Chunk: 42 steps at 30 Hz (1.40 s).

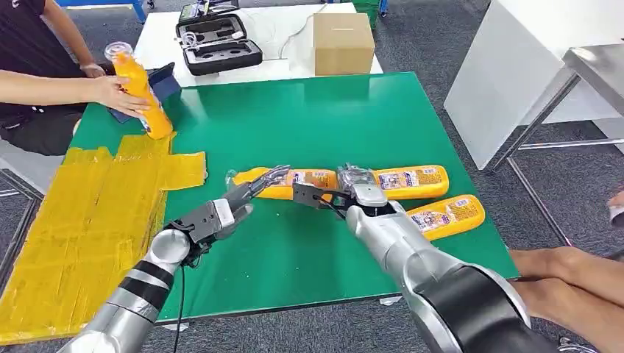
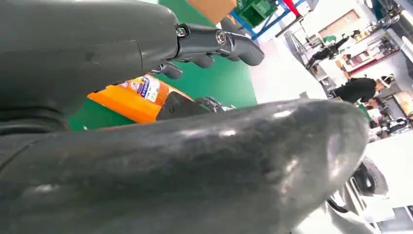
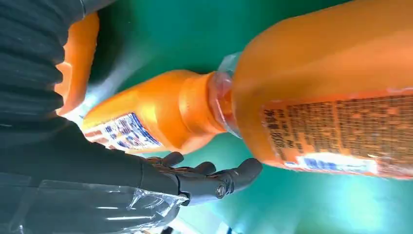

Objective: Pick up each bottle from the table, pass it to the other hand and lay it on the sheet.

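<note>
Tabletop (image 1: 309, 132) is bright green, with a yellow taped-up sheet (image 1: 88, 220) on its left side. Bottles (image 1: 412, 180) are orange with blue-and-white printed labels, and a plain brown cardboard box (image 1: 343, 43) sits behind by a black case (image 1: 218, 44).

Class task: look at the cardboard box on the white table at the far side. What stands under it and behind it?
The cardboard box rests on a white table beyond the green table. Behind it only dark floor and a green crate show; what touches its back stays hidden.
</note>
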Motion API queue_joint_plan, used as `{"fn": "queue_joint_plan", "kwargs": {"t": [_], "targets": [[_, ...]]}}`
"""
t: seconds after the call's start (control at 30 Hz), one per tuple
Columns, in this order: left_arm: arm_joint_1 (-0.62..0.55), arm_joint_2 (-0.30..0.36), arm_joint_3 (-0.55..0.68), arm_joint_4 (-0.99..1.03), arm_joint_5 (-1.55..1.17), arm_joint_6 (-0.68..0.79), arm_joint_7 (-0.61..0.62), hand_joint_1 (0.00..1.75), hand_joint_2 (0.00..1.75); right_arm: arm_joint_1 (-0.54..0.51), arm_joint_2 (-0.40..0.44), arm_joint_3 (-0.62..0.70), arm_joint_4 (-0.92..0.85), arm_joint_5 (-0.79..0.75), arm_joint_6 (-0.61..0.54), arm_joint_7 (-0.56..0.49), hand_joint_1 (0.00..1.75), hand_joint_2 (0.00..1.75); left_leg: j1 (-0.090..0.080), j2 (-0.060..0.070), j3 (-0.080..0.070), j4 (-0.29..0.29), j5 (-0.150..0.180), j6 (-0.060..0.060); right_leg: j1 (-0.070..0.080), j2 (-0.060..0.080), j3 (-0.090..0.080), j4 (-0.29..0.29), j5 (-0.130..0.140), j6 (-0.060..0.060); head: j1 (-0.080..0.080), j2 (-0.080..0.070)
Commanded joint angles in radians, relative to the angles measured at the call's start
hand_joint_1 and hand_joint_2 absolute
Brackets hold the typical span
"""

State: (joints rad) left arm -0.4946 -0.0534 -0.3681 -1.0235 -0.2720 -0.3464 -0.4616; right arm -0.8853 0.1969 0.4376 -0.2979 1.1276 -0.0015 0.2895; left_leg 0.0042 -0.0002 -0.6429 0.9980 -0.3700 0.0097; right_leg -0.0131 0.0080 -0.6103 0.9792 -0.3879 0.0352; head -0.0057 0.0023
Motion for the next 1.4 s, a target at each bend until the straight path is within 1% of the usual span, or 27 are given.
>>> {"fn": "queue_joint_plan", "kwargs": {"t": [0.03, 0.07, 0.17, 0.2, 0.27, 0.3, 0.37, 0.43, 0.47, 0.5, 0.53, 0.6, 0.7, 0.77, 0.8, 0.87, 0.93, 1.03, 1.07, 1.13, 1.2, 1.23, 1.27, 1.3, 1.33, 1.37, 1.4], "targets": [[-0.029, 0.028, -0.033, 0.058, 0.02, 0.003, 0.01, 0.0, 0.0, -0.071, -0.005, -0.049, 0.052, 0.018, -0.02, -0.007, 0.0, 1.75, 0.0, 0.0, 0.002, 0.001, -0.002, -0.001, 0.0, -0.001, 0.001, 0.002, -0.002, -0.001, 0.0, 0.0], [-0.026, 0.027, -0.031, 0.061, 0.02, 0.008, 0.01, 0.0, 0.0, -0.079, -0.004, -0.044, 0.05, 0.026, -0.022, -0.012, 0.0, 1.75, 0.0, 0.001, 0.002, 0.002, -0.002, -0.001, 0.0, 0.0, 0.002, 0.002, -0.002, -0.002, 0.0, 0.0], [0.036, 0.044, 0.001, 0.028, 0.018, 0.039, 0.001, 0.0, 0.0, -0.107, 0.019, -0.05, 0.004, 0.03, -0.099, -0.107, 0.0, 1.75, -0.001, 0.002, 0.001, 0.001, -0.002, -0.001, -0.001, 0.001, 0.0, 0.002, -0.001, -0.001, 0.0, 0.0], [0.05, 0.05, 0.006, 0.018, 0.013, 0.044, -0.002, 0.0, 0.0, -0.125, 0.032, -0.053, 0.001, 0.03, -0.08, -0.101, 0.0, 1.75, -0.001, 0.004, 0.003, 0.002, -0.003, -0.001, 0.0, 0.003, 0.001, 0.003, -0.002, -0.002, 0.0, 0.0], [0.1, 0.056, 0.042, -0.026, 0.002, 0.071, 0.003, 0.0, 0.0, -0.128, 0.05, -0.061, -0.067, 0.011, -0.149, -0.219, 0.0, 1.75, -0.001, 0.006, 0.002, 0.001, -0.003, -0.001, -0.001, 0.005, 0.001, 0.003, -0.002, -0.002, 0.0, 0.0], [0.169, 0.063, 0.09, -0.089, -0.003, 0.099, 0.009, 0.0, 0.0, -0.113, 0.06, -0.05, -0.196, -0.014, -0.25, -0.351, 0.0, 1.75, -0.001, 0.004, 0.001, 0.0, -0.001, 0.0, -0.001, 0.004, -0.001, 0.002, 0.0, -0.001, 0.0, 0.0], [0.23, 0.074, 0.123, -0.15, -0.025, 0.084, 0.007, 0.0, 0.0, -0.063, 0.039, -0.008, -0.411, -0.024, -0.126, -0.272, 0.0, 1.75, -0.001, 0.009, 0.001, 0.0, -0.003, -0.001, -0.001, 0.009, -0.002, 0.002, 0.0, -0.001, 0.0, 0.0], [0.23, 0.065, 0.135, -0.15, -0.032, 0.077, 0.004, 0.0, 0.0, -0.032, 0.018, 0.011, -0.504, -0.043, -0.115, -0.271, 0.0, 1.75, -0.001, 0.012, 0.003, 0.002, -0.006, -0.002, 0.0, 0.011, -0.001, 0.005, -0.003, -0.002, 0.0, 0.0], [0.256, 0.056, 0.162, -0.172, -0.031, 0.091, 0.005, 0.0, 0.0, 0.003, -0.001, 0.026, -0.61, -0.095, -0.2, -0.368, 0.0, 1.75, 0.0, 0.006, 0.0, 0.0, -0.002, -0.001, 0.0, 0.005, -0.002, 0.002, -0.001, -0.001, -0.001, 0.0], [0.311, 0.054, 0.193, -0.221, -0.037, 0.104, 0.01, 0.0, 0.0, 0.07, -0.058, 0.06, -0.852, -0.19, -0.145, -0.378, 0.0, 1.75, 0.0, 0.004, 0.001, 0.001, -0.003, -0.001, 0.001, 0.003, -0.001, 0.003, -0.003, -0.002, 0.0, 0.0], [0.342, 0.055, 0.207, -0.246, -0.043, 0.105, 0.005, 0.0, 0.0, 0.113, -0.1, 0.08, -1.004, -0.245, -0.089, -0.351, 0.0, 1.75, 0.001, 0.003, 0.0, 0.0, -0.002, -0.001, 0.001, 0.002, -0.002, 0.001, -0.001, -0.001, 0.0, 0.0], [0.39, 0.057, 0.23, -0.285, -0.053, 0.102, -0.01, 0.0, 0.0, 0.172, -0.178, 0.107, -1.19, -0.312, -0.016, -0.305, 0.0, 1.75, 0.001, -0.001, 0.0, 0.0, -0.002, 0.0, 0.002, -0.001, -0.001, 0.0, -0.003, -0.002, 0.0, 0.0], [0.429, 0.051, 0.267, -0.318, -0.063, 0.106, -0.016, 0.0, 0.0, 0.205, -0.244, 0.136, -1.229, -0.423, 0.043, -0.328, 0.0, 1.75, 0.001, -0.001, -0.001, 0.0, -0.002, 0.0, 0.001, -0.001, -0.002, 0.001, -0.003, -0.001, 0.0, 0.0], [0.478, 0.056, 0.309, -0.355, -0.066, 0.111, -0.023, 0.0, 0.0, 0.302, -0.345, 0.155, -1.289, -0.531, 0.104, -0.378, 0.0, 1.75, 0.002, -0.003, -0.001, -0.001, -0.002, 0.0, 0.002, -0.002, 0.0, -0.001, -0.002, -0.001, 0.0, 0.0], [0.504, 0.059, 0.334, -0.375, -0.065, 0.113, -0.031, 0.0, 0.0, 0.379, -0.42, 0.167, -1.321, -0.56, 0.128, -0.402, 0.0, 1.75, 0.002, -0.005, 0.002, -0.001, -0.003, 0.0, 0.002, -0.005, 0.004, -0.003, -0.004, -0.002, 0.0, 0.0], [0.522, 0.059, 0.363, -0.387, -0.067, 0.106, -0.04, 0.0, 0.0, 0.471, -0.505, 0.161, -1.342, -0.622, 0.151, -0.445, 0.0, 1.75, 0.003, -0.007, 0.005, -0.003, -0.004, 0.0, 0.003, -0.007, 0.009, -0.006, -0.004, -0.002, 0.0, 0.0], [0.523, 0.055, 0.389, -0.383, -0.067, 0.101, -0.045, 0.0, 0.0, 0.566, -0.627, 0.151, -1.375, -0.705, 0.216, -0.472, 0.0, 1.75, 0.002, -0.008, 0.001, -0.002, -0.003, -0.001, 0.002, -0.007, 0.004, -0.004, -0.003, -0.001, 0.0, 0.0], [0.518, 0.053, 0.395, -0.379, -0.068, 0.099, -0.047, 0.0, 0.0, 0.609, -0.678, 0.133, -1.402, -0.715, 0.218, -0.493, 0.0, 1.75, 0.001, -0.014, 0.001, -0.001, -0.004, 0.0, 0.001, -0.013, 0.006, -0.003, -0.006, -0.001, 0.0, 0.0], [0.516, 0.05, 0.399, -0.378, -0.069, 0.103, -0.046, 0.0, 0.0, 0.646, -0.714, 0.119, -1.437, -0.718, 0.223, -0.485, 0.0, 1.75, 0.0, -0.011, -0.001, 0.0, -0.004, 0.0, 0.001, -0.01, 0.002, -0.001, -0.005, -0.001, 0.0, 0.0], [0.519, 0.049, 0.41, -0.385, -0.068, 0.103, -0.045, 0.0, 0.0, 0.799, -0.853, 0.042, -1.556, -0.736, 0.226, -0.466, 0.0, 1.75, 0.0, -0.013, -0.003, 0.0, -0.004, 0.0, 0.0, -0.012, 0.002, 0.0, -0.006, -0.001, 0.0, 0.0], [0.519, 0.047, 0.419, -0.391, -0.06, 0.098, -0.046, 0.0, 0.0, 0.965, -0.978, -0.105, -1.661, -0.756, 0.227, -0.45, 0.0, 1.75, 0.0, -0.02, -0.002, 0.0, -0.005, 0.001, 0.0, -0.019, 0.003, -0.001, -0.007, -0.001, -0.001, 0.0], [0.517, 0.047, 0.419, -0.392, -0.058, 0.097, -0.046, 0.0, 0.0, 1.028, -1.012, -0.185, -1.696, -0.773, 0.243, -0.447, 0.0, 1.75, 0.0, -0.02, -0.002, 0.0, -0.004, 0.001, 0.0, -0.019, 0.002, -0.001, -0.007, -0.001, 0.0, 0.0], [0.515, 0.047, 0.419, -0.392, -0.057, 0.096, -0.045, 0.0, 0.0, 1.062, -1.01, -0.249, -1.714, -0.782, 0.278, -0.463, 0.0, 1.75, -0.001, -0.022, -0.005, 0.0, -0.003, 0.001, -0.001, -0.021, 0.0, -0.001, -0.007, 0.0, -0.001, 0.0], [0.515, 0.047, 0.419, -0.392, -0.057, 0.096, -0.045, 0.0, 0.0, 1.067, -1.007, -0.266, -1.719, -0.784, 0.291, -0.467, 0.0, 1.75, -0.001, -0.024, -0.004, 0.002, -0.004, 0.001, -0.001, -0.024, 0.001, 0.001, -0.009, 0.0, 0.0, 0.0], [0.514, 0.047, 0.419, -0.392, -0.057, 0.095, -0.045, 0.0, 0.0, 1.06, -0.999, -0.27, -1.721, -0.783, 0.304, -0.465, 0.0, 1.75, -0.001, -0.018, -0.006, 0.001, -0.003, 0.001, -0.001, -0.018, -0.002, 0.0, -0.007, 0.001, 0.0, 0.0], [0.515, 0.046, 0.419, -0.391, -0.056, 0.094, -0.044, 0.0, 0.0, 1.053, -0.99, -0.269, -1.719, -0.78, 0.313, -0.463, 0.0, 1.75, -0.002, -0.018, -0.004, 0.002, -0.005, 0.001, -0.002, -0.018, 0.0, 0.001, -0.009, 0.001, 0.0, 0.0], [0.515, 0.046, 0.418, -0.391, -0.055, 0.094, -0.044, 0.0, 0.0, 1.035, -0.972, -0.256, -1.715, -0.771, 0.325, -0.457, 0.0, 1.75, -0.002, -0.014, -0.007, 0.001, -0.005, 0.002, -0.002, -0.012, -0.002, 0.001, -0.006, 0.002, 0.0, 0.0]]}}
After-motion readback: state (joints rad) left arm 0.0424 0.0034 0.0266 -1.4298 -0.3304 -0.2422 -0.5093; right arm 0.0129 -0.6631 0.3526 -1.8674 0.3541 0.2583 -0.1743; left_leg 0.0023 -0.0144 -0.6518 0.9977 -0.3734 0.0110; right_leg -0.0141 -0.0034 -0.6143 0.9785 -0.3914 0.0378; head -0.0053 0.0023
